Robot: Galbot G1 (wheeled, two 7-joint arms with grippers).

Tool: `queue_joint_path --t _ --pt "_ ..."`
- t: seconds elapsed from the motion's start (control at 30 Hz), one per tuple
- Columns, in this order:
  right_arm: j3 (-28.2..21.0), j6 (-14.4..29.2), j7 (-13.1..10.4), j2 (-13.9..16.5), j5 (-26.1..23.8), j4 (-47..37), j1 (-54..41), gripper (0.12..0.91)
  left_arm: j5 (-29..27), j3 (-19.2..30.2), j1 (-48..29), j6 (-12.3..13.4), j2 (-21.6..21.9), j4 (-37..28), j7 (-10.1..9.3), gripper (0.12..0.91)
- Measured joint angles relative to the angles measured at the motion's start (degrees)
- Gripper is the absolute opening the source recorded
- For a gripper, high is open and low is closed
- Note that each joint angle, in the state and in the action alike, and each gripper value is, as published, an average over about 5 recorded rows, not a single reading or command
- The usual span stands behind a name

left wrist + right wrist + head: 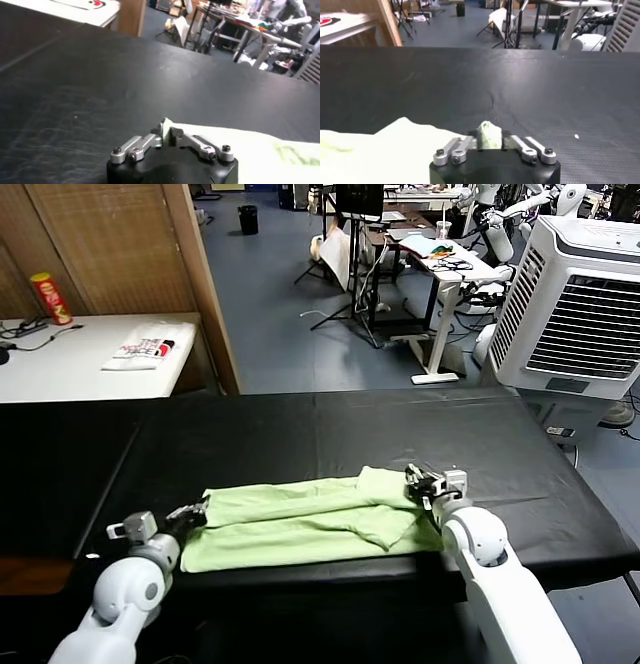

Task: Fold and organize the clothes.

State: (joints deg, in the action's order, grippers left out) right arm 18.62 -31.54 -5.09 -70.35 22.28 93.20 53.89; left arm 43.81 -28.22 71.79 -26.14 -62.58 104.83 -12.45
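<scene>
Head camera looks down and forward over the black-covered counter; both wrist cameras sit low, close behind their pincers, facing across it, all three sharing the pale light-green fabric shirt.

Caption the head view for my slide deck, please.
Both grippers, left and right, pinch opposite ends of a folded green shirt on a black table.
</scene>
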Motion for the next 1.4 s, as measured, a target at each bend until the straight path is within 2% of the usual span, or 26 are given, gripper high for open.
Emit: queue_joint_path --t 0.13,0.27,0.33,0.4,0.63,0.73,0.8,1.0,1.3,1.4 --pt "-0.2 1.7 -0.2 -1.0 -1.3 -1.1 -0.7 0.180 -4.8 0.6 -1.1 2.2 -0.7 -1.3 0.78 0.133" --pt "-0.2 1.9 1.6 -1.1 -1.3 -1.2 -0.8 0.180 -9.8 1.0 -2.6 3.7 -1.1 -3.0 1.37 0.133" --pt "0.0 2.0 3.0 -0.6 -1.4 -0.7 -0.4 0.220 -10.7 1.0 -3.3 4.0 -1.1 -3.4 1.59 0.141" --pt "0.4 2.1 4.2 0.0 -1.4 0.1 0.2 0.293 -11.1 0.8 -3.7 4.1 -0.9 -3.5 1.89 0.191" --pt "2.6 2.3 5.0 3.1 -0.3 4.7 3.5 0.680 -10.5 -0.7 -3.5 4.0 0.4 -2.7 2.13 0.560" --pt "3.7 2.3 5.0 4.4 0.3 7.2 5.6 0.775 -9.0 -1.7 -2.6 3.7 0.8 -1.6 2.01 0.711" --pt "4.2 2.3 5.0 5.0 0.5 8.8 6.9 0.791 -7.4 -2.5 -1.5 3.4 0.7 -0.5 1.90 0.774" --pt "4.6 2.1 5.1 5.3 0.8 13.0 9.9 0.798 -3.5 -4.4 3.6 2.9 -1.1 3.8 1.77 0.798" --pt "4.6 2.1 5.1 5.3 0.7 17.4 12.0 0.798 -5.3 -5.3 9.1 4.7 -3.8 4.9 2.59 0.794" --pt "4.7 2.3 5.1 5.3 0.3 18.1 12.4 0.798 -6.1 -5.4 9.7 5.2 -4.3 4.7 3.14 0.720"
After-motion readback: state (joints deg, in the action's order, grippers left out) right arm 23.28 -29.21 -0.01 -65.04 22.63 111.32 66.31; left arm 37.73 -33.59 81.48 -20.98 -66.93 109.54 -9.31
